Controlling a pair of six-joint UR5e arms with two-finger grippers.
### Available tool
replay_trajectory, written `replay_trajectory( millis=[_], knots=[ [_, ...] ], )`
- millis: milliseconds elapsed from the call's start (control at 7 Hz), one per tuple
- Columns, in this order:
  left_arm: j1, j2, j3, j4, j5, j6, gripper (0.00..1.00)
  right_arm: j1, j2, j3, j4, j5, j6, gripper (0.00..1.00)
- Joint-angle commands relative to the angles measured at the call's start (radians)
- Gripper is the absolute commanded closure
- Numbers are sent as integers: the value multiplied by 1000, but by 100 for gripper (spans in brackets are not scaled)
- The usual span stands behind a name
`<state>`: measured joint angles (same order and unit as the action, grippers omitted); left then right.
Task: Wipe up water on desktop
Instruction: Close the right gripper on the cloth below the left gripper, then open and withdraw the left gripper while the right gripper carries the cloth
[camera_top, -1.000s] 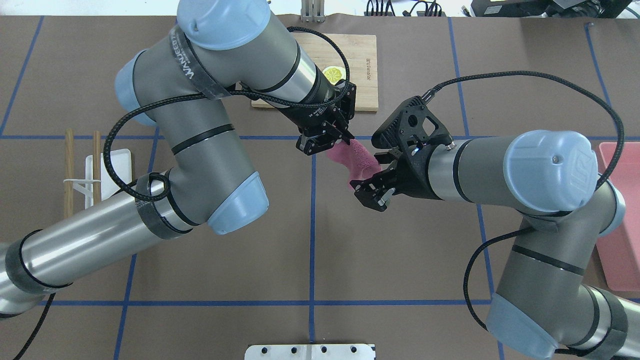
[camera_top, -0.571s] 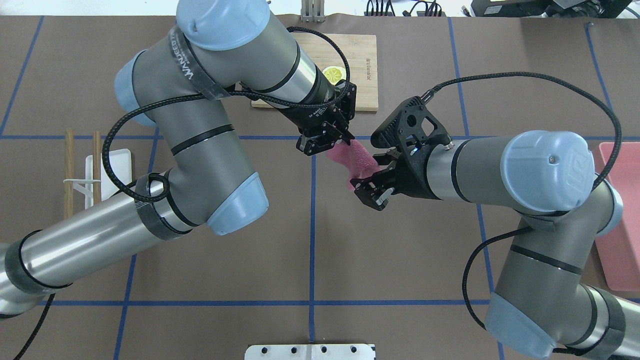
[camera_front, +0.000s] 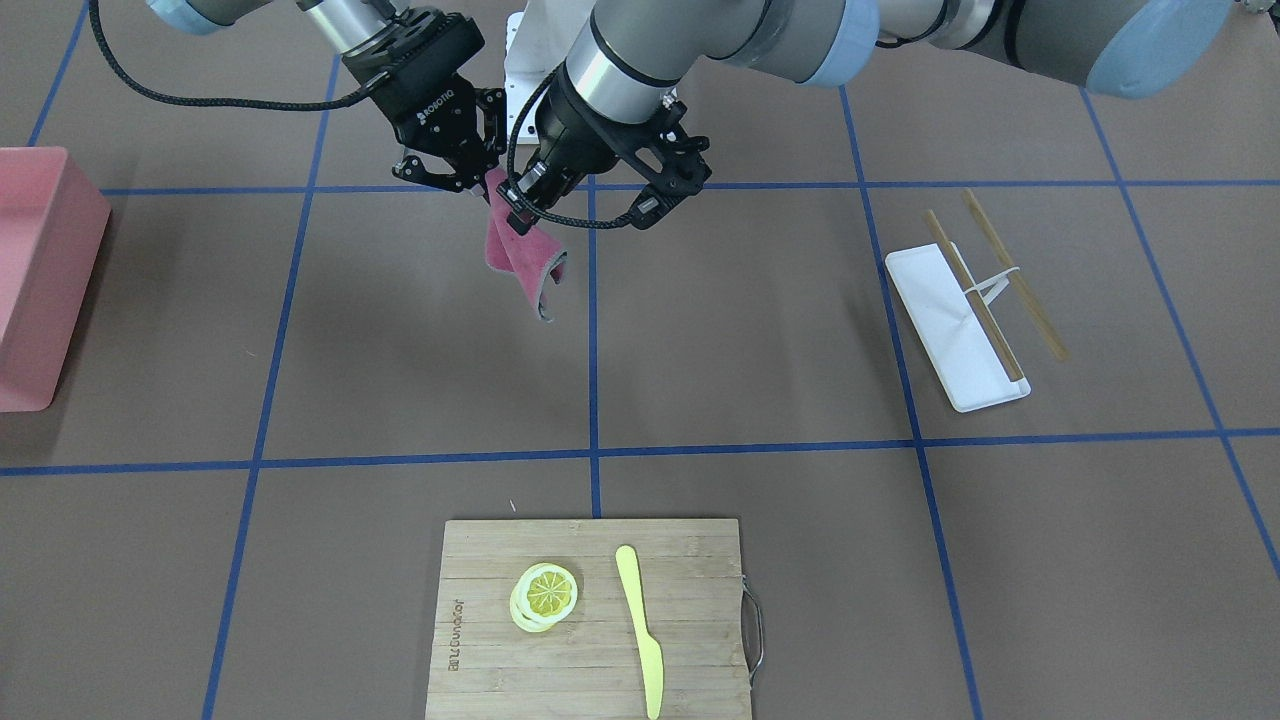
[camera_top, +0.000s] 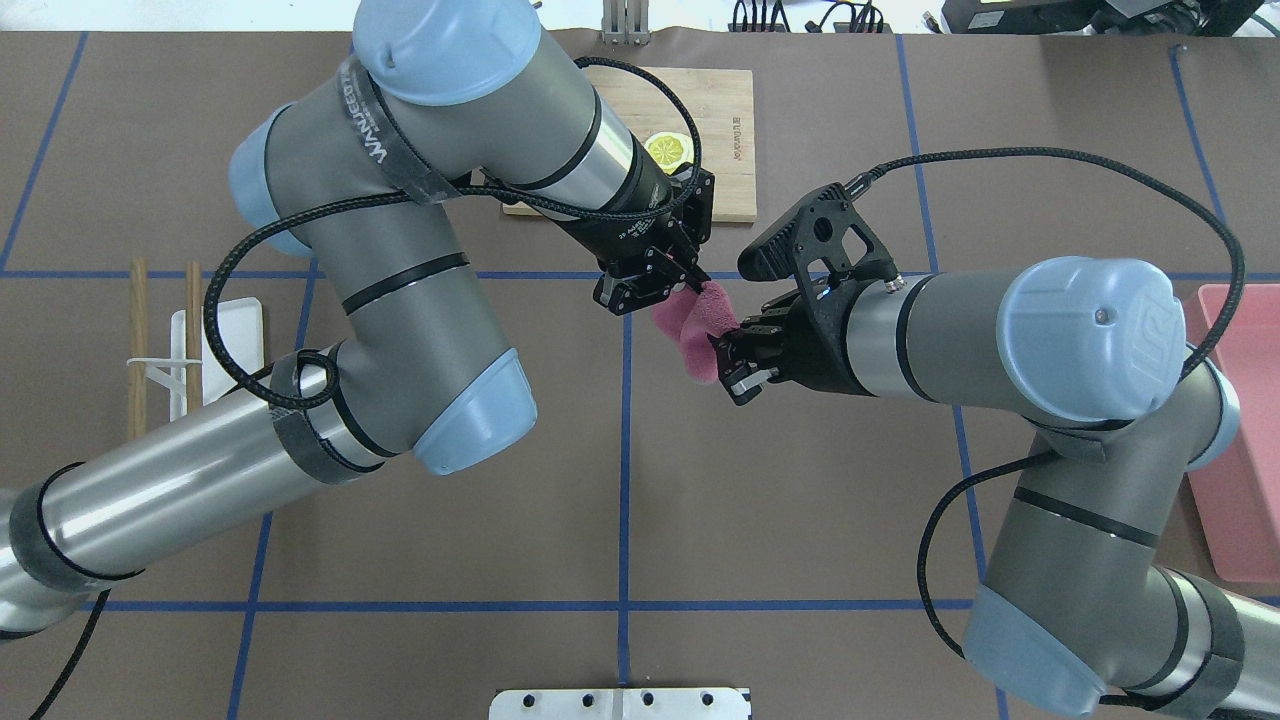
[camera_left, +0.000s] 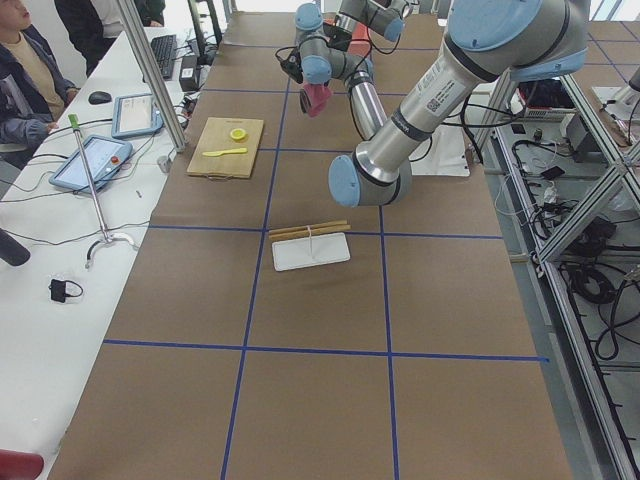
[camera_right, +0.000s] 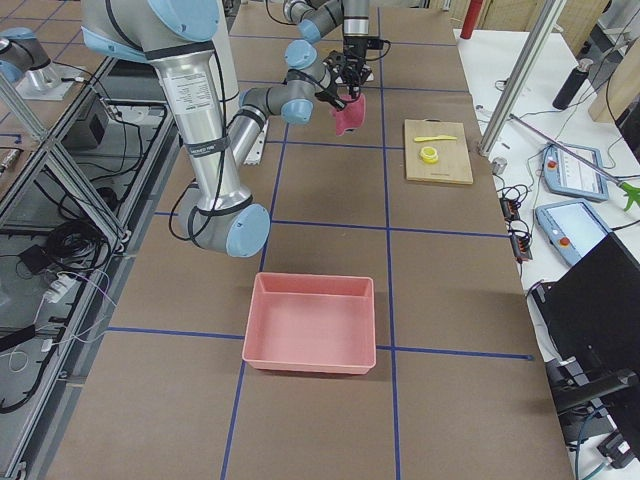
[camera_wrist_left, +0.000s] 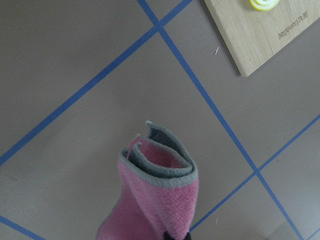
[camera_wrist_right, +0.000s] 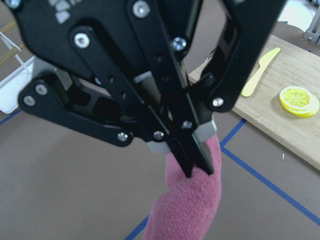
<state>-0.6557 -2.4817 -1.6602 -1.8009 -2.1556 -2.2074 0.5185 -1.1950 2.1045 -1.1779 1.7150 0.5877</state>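
Note:
A folded pink cloth (camera_top: 690, 325) with a grey hem hangs above the brown, blue-taped desktop (camera_top: 800, 520) near the table's middle. My left gripper (camera_top: 688, 287) points down and is shut on the cloth's top. The right wrist view shows its fingers (camera_wrist_right: 192, 160) pinching the cloth (camera_wrist_right: 190, 210). My right gripper (camera_top: 730, 358) comes in slanting down from the right, its jaws drawn in on the cloth's side. In the front view the cloth (camera_front: 520, 255) hangs free below both grippers. The left wrist view shows its rolled lower end (camera_wrist_left: 160, 200). I see no water on the desktop.
A bamboo cutting board (camera_front: 590, 640) with a lemon slice (camera_front: 545, 592) and a yellow knife (camera_front: 640, 630) lies at the far edge. A white tray (camera_front: 955, 320) with chopsticks is on my left. A pink bin (camera_front: 40, 270) is on my right.
My right gripper has moved left toward the cloth, turned a little, and its jaws have narrowed onto it. The cloth has bunched up. The left gripper has hardly moved.

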Motion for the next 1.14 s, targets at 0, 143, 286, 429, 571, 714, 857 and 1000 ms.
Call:
replay_trajectory(
  millis=[0, 143, 286, 429, 571, 714, 857, 1000],
  knots=[
    [1, 18, -28, 0, -1, 11, 17, 2, 2, 2, 0, 0, 24, 100],
    [-2, 62, -73, 0, -1, 18, 3, 2, 0, 0, -2, -2, 33, 100],
    [-34, 108, -122, 0, 2, 18, 2, -17, 0, -3, -11, -12, 150, 100],
    [-126, 171, -204, 0, -6, 21, 2, -119, 5, -9, -15, -128, 275, 100],
    [-206, 272, -273, 0, -18, 110, 2, -215, 30, -49, -19, -269, 356, 100],
    [-258, 338, -285, 2, -59, 284, 2, -245, 81, -107, -32, -284, 492, 100],
    [-315, 422, -288, 0, -79, 452, 2, -258, 125, -138, -111, -282, 597, 100],
    [-358, 517, -306, 0, -87, 627, 2, -258, 135, -133, -185, -279, 601, 100]
  ],
)
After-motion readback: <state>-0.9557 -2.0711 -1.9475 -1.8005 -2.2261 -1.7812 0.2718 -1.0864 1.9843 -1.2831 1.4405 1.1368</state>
